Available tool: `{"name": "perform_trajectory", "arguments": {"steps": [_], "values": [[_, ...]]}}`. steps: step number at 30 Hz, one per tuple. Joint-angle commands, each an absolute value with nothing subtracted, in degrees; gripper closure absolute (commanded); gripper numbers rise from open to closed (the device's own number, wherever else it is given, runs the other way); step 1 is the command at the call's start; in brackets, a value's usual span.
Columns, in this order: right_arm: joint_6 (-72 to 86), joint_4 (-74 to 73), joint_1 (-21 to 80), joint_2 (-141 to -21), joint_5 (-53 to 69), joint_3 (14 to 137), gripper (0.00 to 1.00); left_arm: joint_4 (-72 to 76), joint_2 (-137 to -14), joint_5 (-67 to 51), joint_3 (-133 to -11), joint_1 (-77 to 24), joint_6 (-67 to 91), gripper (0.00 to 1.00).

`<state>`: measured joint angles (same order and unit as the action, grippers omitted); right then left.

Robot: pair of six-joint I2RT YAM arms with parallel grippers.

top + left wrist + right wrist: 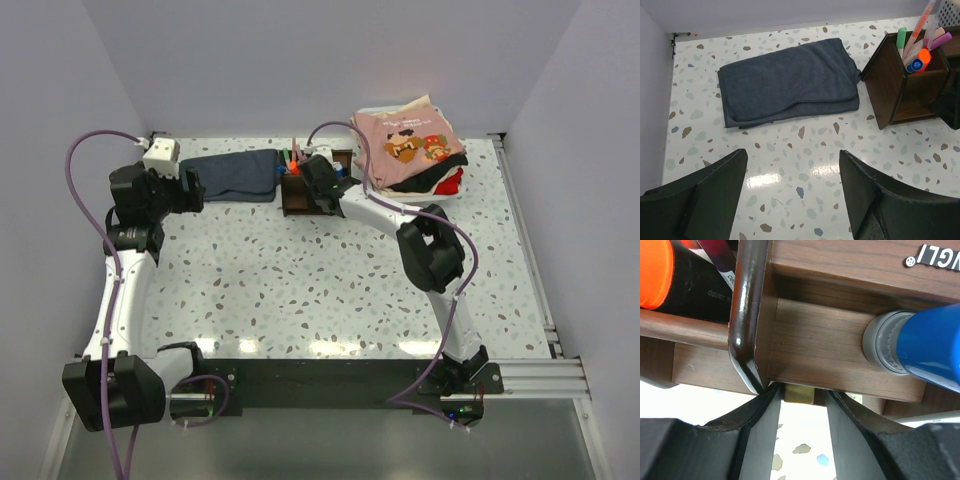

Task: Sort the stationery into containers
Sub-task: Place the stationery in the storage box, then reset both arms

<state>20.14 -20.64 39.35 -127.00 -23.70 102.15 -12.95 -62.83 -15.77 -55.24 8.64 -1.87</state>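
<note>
The dark brown wooden organiser [297,197] stands at the back centre, with several pens and a thick black-orange marker [920,60] upright in its tall compartment [888,85]. My right gripper [318,180] is pressed against the organiser [815,340]. Its fingers [802,401] stand slightly apart around a tan eraser [799,393], with a small gap on the right side. A blue-capped bottle [930,347] lies in the compartment just beyond. The black-orange marker also shows in the right wrist view [665,280]. My left gripper [792,175] is open and empty over bare table, also seen from above [195,188].
A dark blue folded cloth [787,80] lies left of the organiser, ahead of my left gripper. A white bin with pink clothes [412,148] sits at the back right, just right of the organiser. The left side wall stands near the left arm.
</note>
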Motion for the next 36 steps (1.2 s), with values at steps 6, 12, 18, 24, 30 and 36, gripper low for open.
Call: {"name": "perform_trajectory", "arguments": {"steps": [6,12,18,24,30,36], "values": [[21.8,-19.51,39.73,-121.03,-24.87,100.2,0.54,-10.9,-61.26,-18.28,-56.43,9.58,1.22,0.21],[23.47,-21.09,41.39,-114.88,-23.91,96.42,0.54,-10.46,-60.47,-19.25,-56.34,9.58,1.85,0.21],[23.29,-21.8,44.12,-110.14,-21.71,92.64,0.53,-10.9,-59.15,-19.25,-56.51,9.67,1.14,0.21],[15.05,-18.9,44.03,-104.34,-18.65,85.88,0.42,-12.65,-58.18,-20.48,-56.86,9.41,0.26,0.21],[1.08,-17.93,42.01,-96.51,-2.22,78.23,0.88,-13.01,-57.66,-21.79,-57.22,9.23,0.26,0.22],[-0.8,-17.24,39.65,-88.16,-6.59,69.53,0.55,-12.04,-57.39,-25.39,-54.85,9.23,-1.32,0.21]]}}
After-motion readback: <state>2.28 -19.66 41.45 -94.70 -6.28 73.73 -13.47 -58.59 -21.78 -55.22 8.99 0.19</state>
